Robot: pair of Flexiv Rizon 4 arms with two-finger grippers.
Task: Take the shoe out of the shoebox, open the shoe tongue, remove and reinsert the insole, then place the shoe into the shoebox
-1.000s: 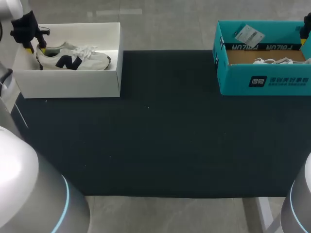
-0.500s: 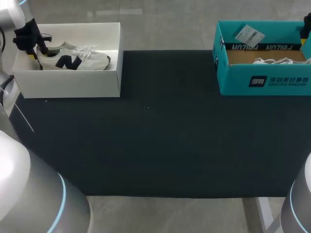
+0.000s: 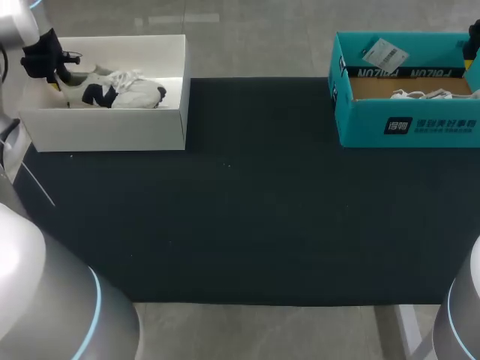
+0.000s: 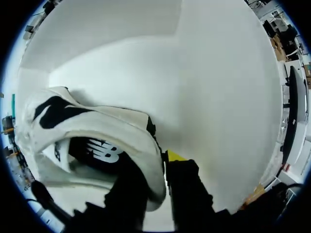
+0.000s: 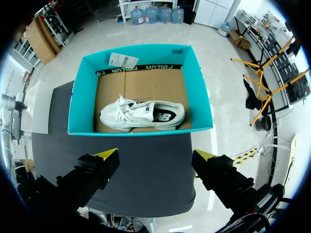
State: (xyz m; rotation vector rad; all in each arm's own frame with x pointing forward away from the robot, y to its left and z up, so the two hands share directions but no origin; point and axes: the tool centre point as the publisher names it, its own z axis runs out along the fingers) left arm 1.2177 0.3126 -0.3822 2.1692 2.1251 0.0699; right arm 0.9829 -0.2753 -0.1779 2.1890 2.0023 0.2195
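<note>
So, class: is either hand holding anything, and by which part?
The left hand grips the shoe in the white box by its heel collar, one finger inside, one outside. The right hand is open and holds nothing.

Soft, even overhead light falls across the dark table (image 3: 255, 225), the white shoebox (image 3: 112, 129) at its far left corner glowing nearly washed out, faint shadows pooling under the shoe (image 3: 124, 90) and inside the teal box (image 3: 420, 124).
</note>
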